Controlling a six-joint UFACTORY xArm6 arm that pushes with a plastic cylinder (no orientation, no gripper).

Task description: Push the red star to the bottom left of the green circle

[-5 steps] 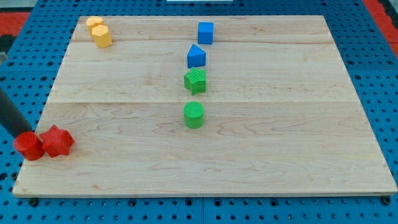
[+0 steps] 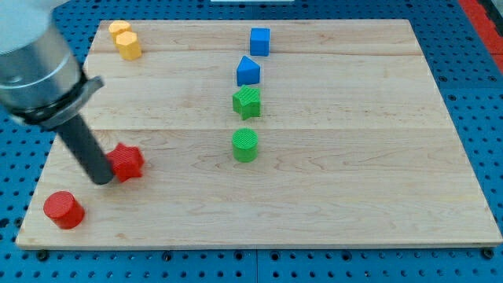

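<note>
The red star (image 2: 126,162) lies on the wooden board at the left, well to the left of and a little below the green circle (image 2: 245,145). My tip (image 2: 102,179) touches the star's left side. The dark rod rises up and to the left from it. A red cylinder (image 2: 63,210) stands near the board's bottom left corner, below and left of my tip.
A green star (image 2: 247,102) sits just above the green circle. A blue triangular block (image 2: 247,71) and a blue cube (image 2: 260,41) stand above that. Two yellow blocks (image 2: 126,40) are at the top left. The board (image 2: 377,157) lies on a blue pegboard.
The red star has moved right and slightly up, toward the green circle. My tip has moved onto the board behind it. The red cylinder has shifted right and down.
</note>
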